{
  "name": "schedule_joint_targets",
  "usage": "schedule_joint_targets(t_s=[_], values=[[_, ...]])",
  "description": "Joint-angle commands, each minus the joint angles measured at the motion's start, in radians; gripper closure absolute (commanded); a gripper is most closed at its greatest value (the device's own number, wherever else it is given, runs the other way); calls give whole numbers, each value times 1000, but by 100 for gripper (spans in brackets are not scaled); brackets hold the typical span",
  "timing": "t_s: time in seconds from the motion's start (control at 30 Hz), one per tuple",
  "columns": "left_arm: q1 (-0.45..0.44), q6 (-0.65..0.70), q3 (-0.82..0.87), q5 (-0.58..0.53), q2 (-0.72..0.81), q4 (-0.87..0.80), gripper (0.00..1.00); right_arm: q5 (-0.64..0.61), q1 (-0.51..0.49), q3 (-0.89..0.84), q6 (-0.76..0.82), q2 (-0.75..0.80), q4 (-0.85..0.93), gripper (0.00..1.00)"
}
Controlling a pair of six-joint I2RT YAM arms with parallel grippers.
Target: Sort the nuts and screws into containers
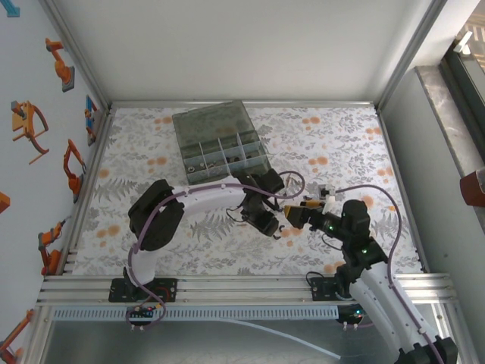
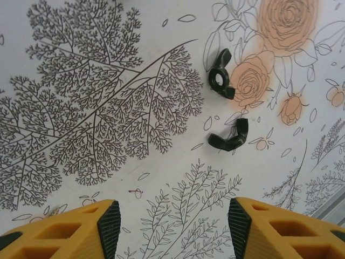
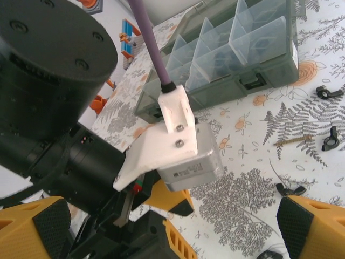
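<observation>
The left tool stands released, jaws apart and empty, over two black wing-shaped nuts lying loose on the desk just ahead of its fingertips. The right tool is likewise spread wide and holds nothing, close beside the left arm. The organiser box sits open at the far side, and a few small pieces appear to lie in its front compartments, though the overhead view is too coarse to identify them. With more nuts and a slim screw scattered near the box, the sort is judged well short of complete.
</observation>
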State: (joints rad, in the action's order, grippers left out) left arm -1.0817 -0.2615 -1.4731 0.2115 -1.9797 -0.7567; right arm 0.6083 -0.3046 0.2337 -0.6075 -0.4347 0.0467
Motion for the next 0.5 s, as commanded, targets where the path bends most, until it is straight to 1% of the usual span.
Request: schedule_joint_targets(t_s=[0.0,0.2,0.33,0.47], values=[[-3,171,-9,25,10,19,44,17,-8,-28,-32,90,160,0],[-24,314,-81,123,-78,19,43,67,-8,-60,-45,202,234,1],[-46,364,-113,123,-106,0,43,79,-8,-66,-60,250,262,0],[-59,409,-142,84,-140,-53,46,86,-8,-65,-56,275,275,0]])
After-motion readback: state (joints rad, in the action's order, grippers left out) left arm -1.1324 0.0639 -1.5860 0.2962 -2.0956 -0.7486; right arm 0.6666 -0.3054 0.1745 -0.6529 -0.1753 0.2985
